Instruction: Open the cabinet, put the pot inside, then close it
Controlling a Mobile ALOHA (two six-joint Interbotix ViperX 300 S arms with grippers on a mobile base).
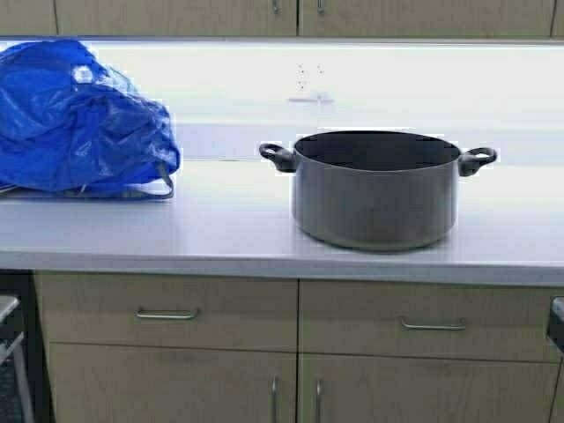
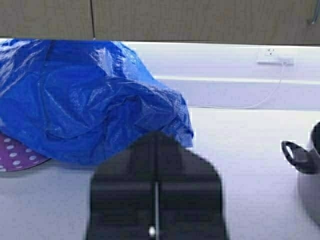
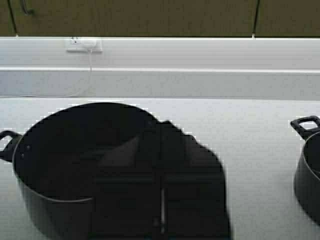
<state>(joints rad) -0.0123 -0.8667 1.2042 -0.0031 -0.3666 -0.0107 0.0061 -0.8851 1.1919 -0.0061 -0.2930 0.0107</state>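
The pot (image 1: pixel 374 189), wide, dark grey and lidless with two black loop handles, stands on the white counter (image 1: pixel 203 229), right of centre. The cabinet (image 1: pixel 176 16) shows only as the lower edge of its closed beige doors above the counter. Neither gripper shows in the high view. In the left wrist view my left gripper (image 2: pixel 156 137) is shut and empty, in front of the blue bag, with the pot's handle (image 2: pixel 300 157) off to one side. In the right wrist view my right gripper (image 3: pixel 162 125) is shut and empty, close in front of the pot (image 3: pixel 65 160).
A crumpled blue plastic bag (image 1: pixel 79 119) lies on the counter's left, over a purple dotted item (image 2: pixel 15 155). A second dark pot (image 3: pixel 307 175) is partly seen in the right wrist view. A wall socket with a cable (image 1: pixel 310 88) is behind. Floor cabinets with drawers (image 1: pixel 167 313) are below.
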